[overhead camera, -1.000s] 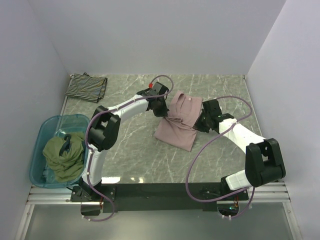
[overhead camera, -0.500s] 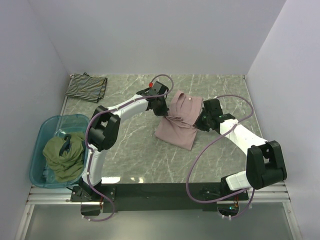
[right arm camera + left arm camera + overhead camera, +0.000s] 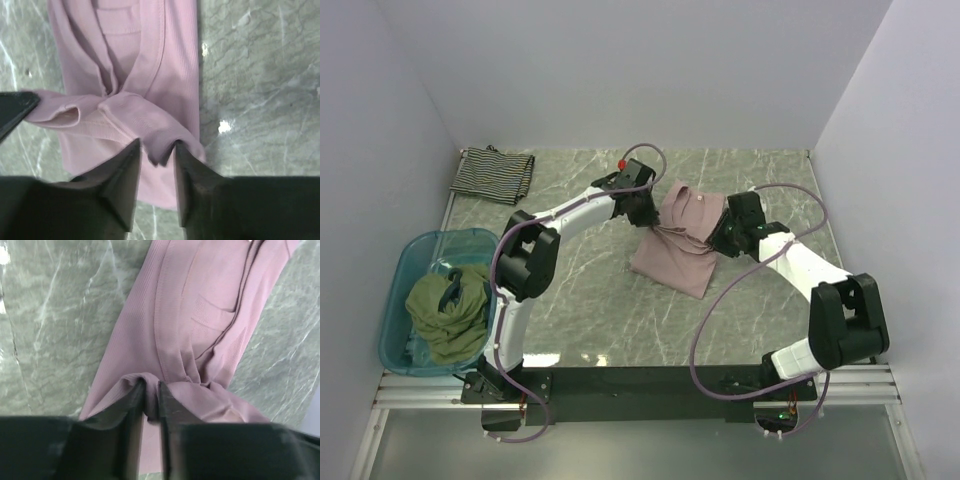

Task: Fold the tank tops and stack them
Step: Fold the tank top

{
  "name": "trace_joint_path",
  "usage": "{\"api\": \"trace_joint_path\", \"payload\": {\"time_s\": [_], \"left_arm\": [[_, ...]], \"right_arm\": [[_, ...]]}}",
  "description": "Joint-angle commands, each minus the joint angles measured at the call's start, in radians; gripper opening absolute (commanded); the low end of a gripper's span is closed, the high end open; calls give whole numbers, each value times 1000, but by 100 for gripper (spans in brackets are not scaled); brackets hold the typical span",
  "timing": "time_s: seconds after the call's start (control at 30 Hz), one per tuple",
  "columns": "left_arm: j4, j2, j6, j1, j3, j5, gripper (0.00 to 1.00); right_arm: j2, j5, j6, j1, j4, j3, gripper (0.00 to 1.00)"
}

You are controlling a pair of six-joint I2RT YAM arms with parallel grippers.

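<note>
The dusty mauve-pink tank top (image 3: 672,250) lies partly folded in the middle of the marble table, bunched where both grippers meet it. My left gripper (image 3: 648,218) is at its left edge. In the left wrist view its jaws (image 3: 152,392) stand slightly parted, with a fold of the pink cloth (image 3: 200,315) between them. My right gripper (image 3: 718,240) is at the right edge. Its jaws (image 3: 157,150) stand open around a loose hanging fold of pink cloth (image 3: 150,50). The striped tank top (image 3: 493,174) lies folded at the far left corner. The olive-green tank top (image 3: 448,305) sits crumpled in the tub.
A translucent blue tub (image 3: 410,255) stands at the near left edge of the table. Grey walls close in the table on the left, back and right. Purple cables loop off both arms.
Both grippers have loosened from shut on the pink cloth to parted. The right gripper has shifted slightly up and back; the left one has nudged toward the back.
</note>
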Motion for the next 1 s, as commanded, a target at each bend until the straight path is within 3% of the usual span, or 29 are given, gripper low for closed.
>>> {"api": "trace_joint_path", "payload": {"time_s": [0.0, 0.1, 0.2, 0.37, 0.63, 0.8, 0.97], "left_arm": [[81, -6, 15, 12, 9, 21, 28], [105, -40, 28, 23, -12, 7, 46], [112, -80, 42, 41, -29, -7, 55], [103, -160, 65, 62, -80, -28, 56], [223, -293, -10, 15, -365, 61, 35], [276, -264, -41, -19, -461, 79, 24], [266, -269, -80, -20, -575, 15, 10]], "right_arm": [[35, 42, -26, -13, 36, 52, 44], [41, 49, -47, -24, 40, 67, 52], [33, 69, -67, -31, 22, 96, 54], [-24, 109, -109, -31, -13, 131, 54], [8, 57, -127, 41, 29, 81, 50], [157, 86, -133, 148, 13, 173, 48], [304, 63, -150, 154, -3, 291, 46]]}}
